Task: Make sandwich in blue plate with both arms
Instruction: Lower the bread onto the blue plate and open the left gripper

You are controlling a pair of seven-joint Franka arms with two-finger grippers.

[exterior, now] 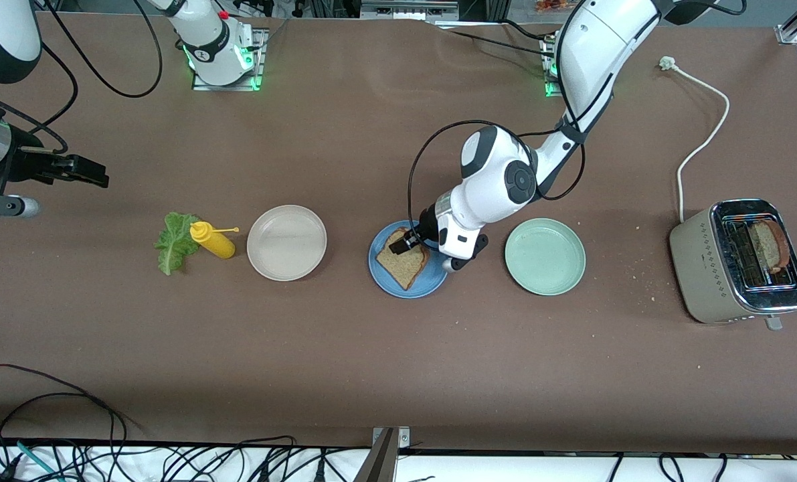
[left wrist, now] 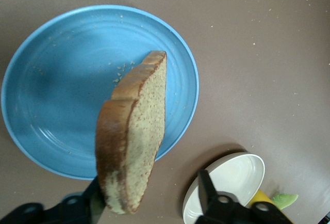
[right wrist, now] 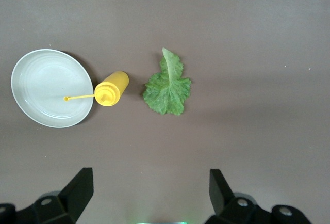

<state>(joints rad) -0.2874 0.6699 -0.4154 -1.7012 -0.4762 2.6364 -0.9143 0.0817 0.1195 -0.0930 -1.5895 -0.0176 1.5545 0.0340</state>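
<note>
One brown bread slice (exterior: pixel 403 262) leans tilted on the blue plate (exterior: pixel 433 281). My left gripper (exterior: pixel 406 242) is open just above that plate. In the left wrist view the bread slice (left wrist: pixel 135 131) stands edge-on over the blue plate (left wrist: pixel 56 90). It rests against one finger of the left gripper (left wrist: pixel 149 180), with a wide gap to the other. The lettuce leaf (exterior: pixel 174 241) lies flat toward the right arm's end of the table. My right gripper (exterior: pixel 94 173) hangs open and empty in the air near that end; its wrist view shows the lettuce leaf (right wrist: pixel 167 87).
A yellow squeeze bottle (exterior: pixel 214 242) lies between the lettuce and a beige-white plate (exterior: pixel 286 242). A mint-green plate (exterior: pixel 545 256) sits beside the blue one. A toaster (exterior: pixel 726 268) at the left arm's end holds another bread slice (exterior: pixel 773 244); its white cord trails away from the front camera.
</note>
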